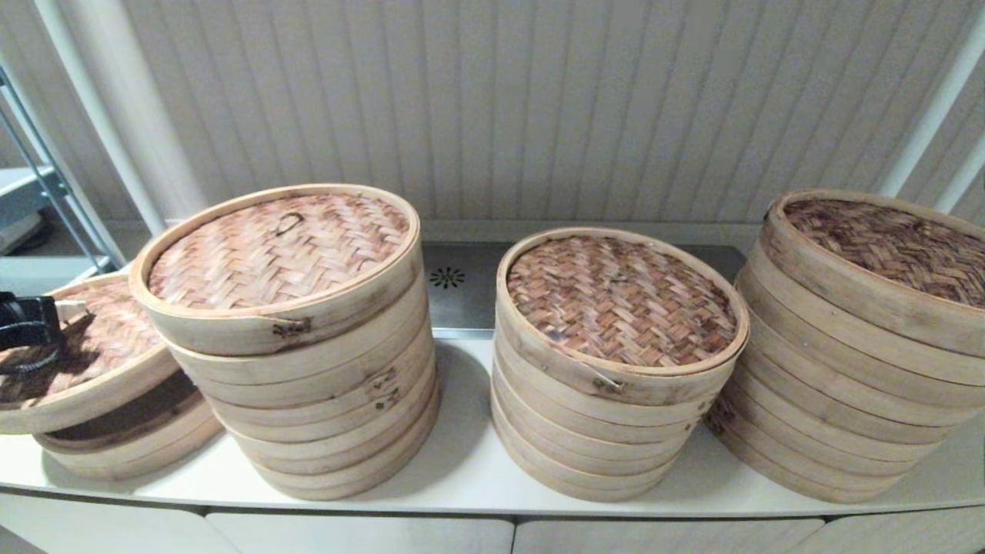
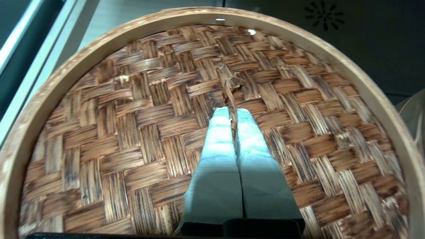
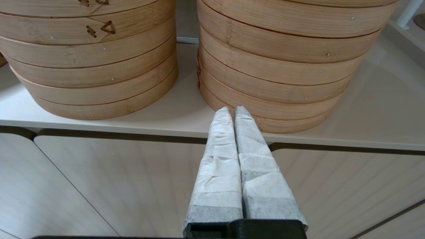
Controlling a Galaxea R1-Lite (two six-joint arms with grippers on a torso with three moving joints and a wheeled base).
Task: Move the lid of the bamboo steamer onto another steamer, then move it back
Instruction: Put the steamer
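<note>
Bamboo at your far left tells the story: the left gripper [image 2: 231,116] has its fingers pinched together on the small loop handle [image 2: 230,87] of the lid [image 1: 81,362], which hangs tilted just above the low steamer [image 1: 131,438], clear of its rim. You cannot tell whether this is the outbound lift or the return, so treat the job as unfinished. Moving right, the tall stack [image 1: 308,362], the middle stack [image 1: 608,385] and the right-hand stack [image 1: 854,362] each keep a lid. Your right gripper [image 3: 231,111] idles in front of the counter, fingers closed on nothing.
</note>
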